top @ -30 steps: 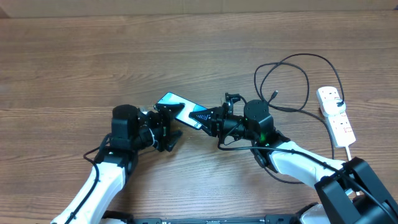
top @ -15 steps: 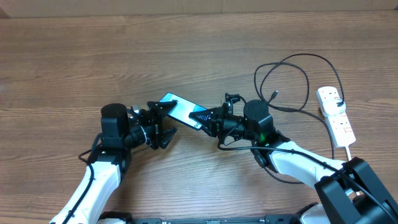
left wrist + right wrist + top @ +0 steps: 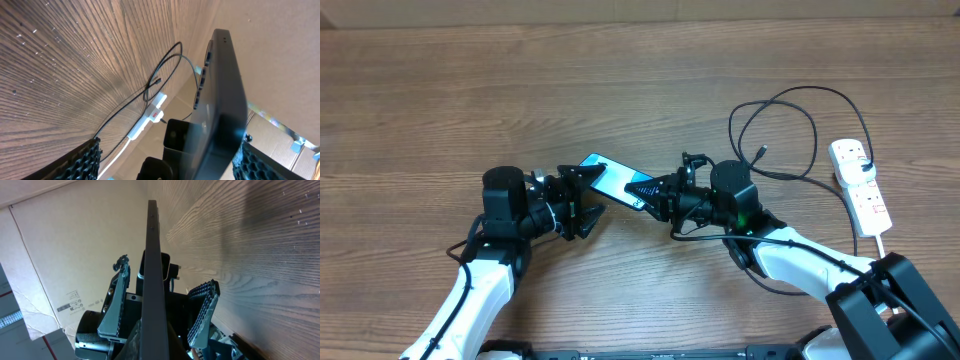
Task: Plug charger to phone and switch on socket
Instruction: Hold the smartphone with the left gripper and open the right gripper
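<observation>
The phone [image 3: 608, 176] is held off the table, its light-blue screen up, between my two grippers. My right gripper [image 3: 645, 188] is shut on its right end; in the right wrist view the phone [image 3: 152, 270] rises edge-on from that grip. My left gripper [image 3: 590, 193] is open, its fingers straddling the phone's left end. In the left wrist view the phone [image 3: 222, 100] stands close to the right finger [image 3: 260, 165], with a wide gap to the left finger. The charger [image 3: 790, 110] lies in loops at the right, its small connector [image 3: 761, 153] free on the table. The socket [image 3: 860, 185] lies far right.
The socket's thick white cord [image 3: 880, 240] runs toward the table's front edge by the right arm's base. In the left wrist view the black cable [image 3: 160, 75] and the socket [image 3: 152, 112] lie beyond the phone. Bare wood fills the back and left.
The left arm has drawn back to the left, and its fingers now straddle the phone's left end. Its jaws have narrowed slightly. The right gripper and phone have held still.
</observation>
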Controlling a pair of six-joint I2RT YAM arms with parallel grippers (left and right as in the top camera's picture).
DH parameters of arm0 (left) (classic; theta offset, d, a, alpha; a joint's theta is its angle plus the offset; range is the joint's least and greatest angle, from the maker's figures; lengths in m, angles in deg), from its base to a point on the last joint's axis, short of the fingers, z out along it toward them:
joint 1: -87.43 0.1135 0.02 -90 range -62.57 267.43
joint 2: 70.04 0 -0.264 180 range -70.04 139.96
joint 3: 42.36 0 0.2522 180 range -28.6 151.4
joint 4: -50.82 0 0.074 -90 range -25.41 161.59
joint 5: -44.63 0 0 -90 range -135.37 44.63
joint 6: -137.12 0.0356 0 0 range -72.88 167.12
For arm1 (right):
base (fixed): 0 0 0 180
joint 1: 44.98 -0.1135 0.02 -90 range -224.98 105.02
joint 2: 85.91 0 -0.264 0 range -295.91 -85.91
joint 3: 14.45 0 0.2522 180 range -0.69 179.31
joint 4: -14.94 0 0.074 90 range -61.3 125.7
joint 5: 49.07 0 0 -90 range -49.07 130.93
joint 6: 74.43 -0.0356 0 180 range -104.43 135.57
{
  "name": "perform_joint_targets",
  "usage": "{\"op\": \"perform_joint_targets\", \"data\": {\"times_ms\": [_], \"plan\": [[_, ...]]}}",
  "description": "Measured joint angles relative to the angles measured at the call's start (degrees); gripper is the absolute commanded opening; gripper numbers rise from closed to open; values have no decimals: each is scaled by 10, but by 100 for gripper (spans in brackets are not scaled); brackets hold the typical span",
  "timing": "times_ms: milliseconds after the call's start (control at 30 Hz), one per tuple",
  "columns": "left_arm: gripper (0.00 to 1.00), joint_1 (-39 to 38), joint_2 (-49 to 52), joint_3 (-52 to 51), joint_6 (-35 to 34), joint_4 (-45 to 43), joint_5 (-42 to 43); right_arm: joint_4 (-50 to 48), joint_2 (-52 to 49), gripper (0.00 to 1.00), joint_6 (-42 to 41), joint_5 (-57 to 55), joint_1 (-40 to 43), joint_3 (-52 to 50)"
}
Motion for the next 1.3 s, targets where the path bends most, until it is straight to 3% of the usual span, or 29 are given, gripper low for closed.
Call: {"op": "perform_joint_targets", "data": {"times_ms": [300,633,800,1067,1300], "plan": [[69,0,0,0,-3,-1,-7,9,0,4,0,-25,0,0],[60,0,0,0,-9,-27,-17,9,0,4,0,-129,-43,0],[52,0,0,0,-15,-28,-18,9,0,4,-29,-142,-60,0],[30,0,0,0,-17,-28,-21,9,0,4,-101,-131,-61,0],[28,0,0,0,-17,-28,-22,9,0,4,-127,-120,-61,0]]}}
